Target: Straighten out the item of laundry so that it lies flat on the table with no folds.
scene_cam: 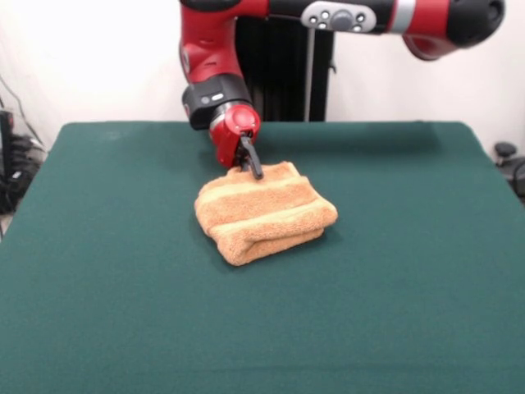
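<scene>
The orange-tan terry towel [264, 213] lies folded into a thick bundle near the middle of the dark green table [115, 279]. A flat woven band runs across its top. My gripper [255, 171] comes down from the red arm and its dark tips touch the towel's far top edge, left of centre. The tips look pinched together on that edge of the cloth. The towel rests on the table and is not lifted.
The black pedestal [283, 74] stands behind the table's far edge. The red arm [394, 18] reaches across the top of the picture. Dark equipment [12, 164] stands beyond the table's left side, and more sits beyond its right [509, 164].
</scene>
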Tool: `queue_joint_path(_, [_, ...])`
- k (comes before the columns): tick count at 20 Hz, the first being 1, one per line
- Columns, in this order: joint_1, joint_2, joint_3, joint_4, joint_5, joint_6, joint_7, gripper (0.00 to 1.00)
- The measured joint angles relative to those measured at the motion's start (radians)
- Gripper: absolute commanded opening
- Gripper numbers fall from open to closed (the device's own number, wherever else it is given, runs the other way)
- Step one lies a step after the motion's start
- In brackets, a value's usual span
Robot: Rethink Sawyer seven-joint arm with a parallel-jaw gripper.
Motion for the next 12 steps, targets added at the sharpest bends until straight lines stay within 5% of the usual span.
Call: queue_joint_path(12, [-0.001, 0.005, 0.002, -0.001, 0.018, -0.002, 0.000, 1.00])
